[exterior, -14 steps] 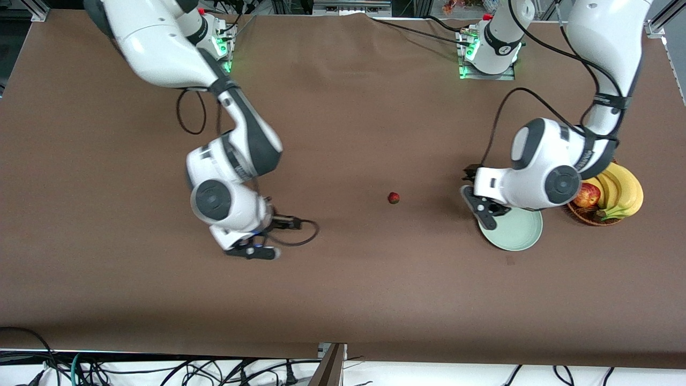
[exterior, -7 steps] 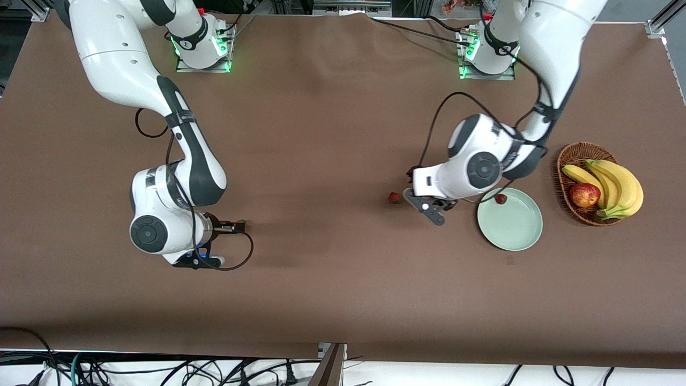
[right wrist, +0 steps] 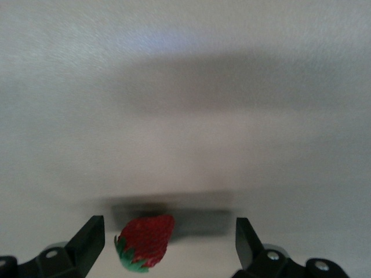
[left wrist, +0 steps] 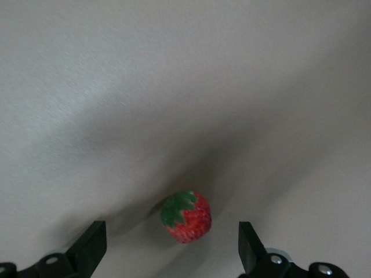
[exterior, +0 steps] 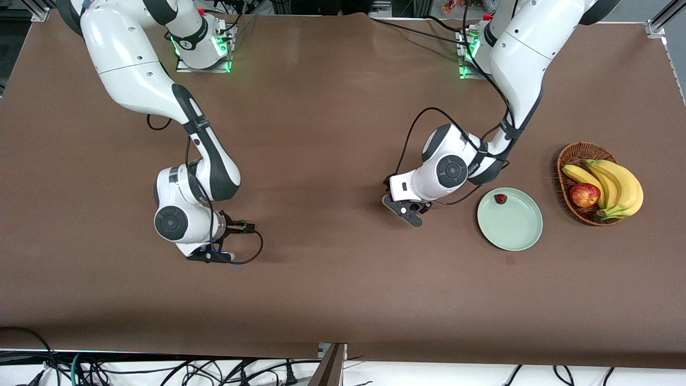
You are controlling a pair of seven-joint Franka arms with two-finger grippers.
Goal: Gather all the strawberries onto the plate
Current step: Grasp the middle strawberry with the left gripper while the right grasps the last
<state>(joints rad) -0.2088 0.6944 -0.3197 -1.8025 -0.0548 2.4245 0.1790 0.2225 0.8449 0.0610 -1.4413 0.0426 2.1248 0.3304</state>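
One strawberry lies inside the mint-green plate, close to the rim on the side farther from the front camera. A second strawberry sits on the brown table under the left pincer, between its two black fingers, which stand wide apart and touch nothing (the front view hides this berry under the wrist). The left pincer hangs low over the table, near the plate, on the plate's side facing the right arm. A third strawberry lies on the table below the right pincer, whose fingers are likewise spread, the berry nearer to one of them. The right pincer is low over the table at the right arm's end, well apart from the plate. Beside the plate, at the left arm's end, a wicker basket holds bananas and a red apple.
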